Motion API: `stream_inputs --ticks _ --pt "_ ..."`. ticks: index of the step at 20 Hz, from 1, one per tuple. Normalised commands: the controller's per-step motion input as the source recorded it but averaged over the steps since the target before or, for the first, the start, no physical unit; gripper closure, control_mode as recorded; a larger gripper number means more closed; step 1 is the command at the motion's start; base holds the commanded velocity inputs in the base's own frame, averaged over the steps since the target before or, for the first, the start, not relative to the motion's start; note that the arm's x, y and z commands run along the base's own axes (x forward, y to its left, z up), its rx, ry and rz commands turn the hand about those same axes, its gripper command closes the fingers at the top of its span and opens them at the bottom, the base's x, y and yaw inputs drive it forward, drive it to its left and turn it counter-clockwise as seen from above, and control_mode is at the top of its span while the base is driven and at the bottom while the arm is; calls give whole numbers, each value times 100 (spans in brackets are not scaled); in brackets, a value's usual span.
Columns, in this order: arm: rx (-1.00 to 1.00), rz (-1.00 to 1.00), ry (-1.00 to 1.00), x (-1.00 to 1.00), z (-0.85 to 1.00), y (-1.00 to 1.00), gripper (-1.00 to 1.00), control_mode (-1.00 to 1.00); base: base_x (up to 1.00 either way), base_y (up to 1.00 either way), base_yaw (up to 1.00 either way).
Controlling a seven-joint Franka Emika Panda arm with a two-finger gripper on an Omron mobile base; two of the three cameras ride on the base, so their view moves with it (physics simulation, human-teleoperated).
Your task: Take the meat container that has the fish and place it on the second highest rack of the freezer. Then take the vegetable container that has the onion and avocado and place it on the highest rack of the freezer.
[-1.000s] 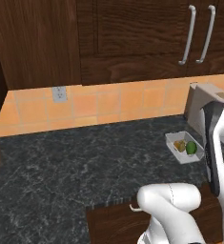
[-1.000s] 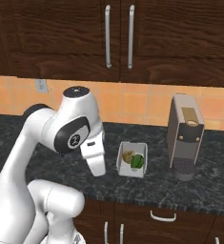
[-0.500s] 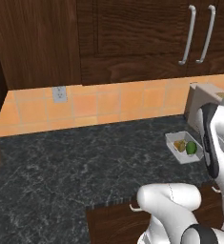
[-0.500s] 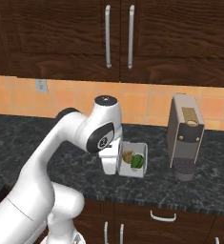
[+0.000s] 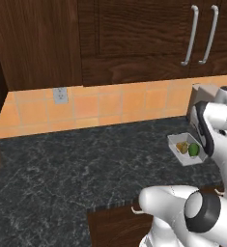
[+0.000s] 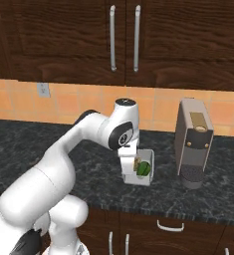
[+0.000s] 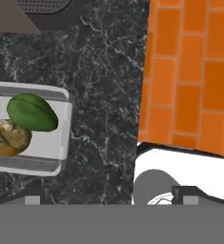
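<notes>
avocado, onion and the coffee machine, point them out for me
avocado (image 7: 32, 112), hand view, middle of its green skin
onion (image 7: 8, 137), hand view, middle of its tan top
coffee machine (image 6: 193, 142), right base view, centre of its front face

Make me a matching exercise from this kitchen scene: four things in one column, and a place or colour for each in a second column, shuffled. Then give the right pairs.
Things:
1. avocado
2. onion
3. coffee machine
4. wall socket

Descriptions:
A. on the orange tiled backsplash, below the dark wood cabinets
B. dark green, in the white tray
C. grey-brown, standing upright on the counter to the right of the tray in the right base view
D. tan-brown, beside the green item in the same tray

Pairs: 1-B, 2-D, 3-C, 4-A
</notes>
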Motion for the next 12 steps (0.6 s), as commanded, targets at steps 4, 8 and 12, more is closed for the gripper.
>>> stream_inputs --ticks 4,8,12 --pt "-2 0 2 17 -54 -11 -100 -100 0 0 0" --pt "0 0 0 21 -51 0 -100 -100 0 0 0" --pt "0 0 0 31 -39 0 -100 -100 0 0 0"
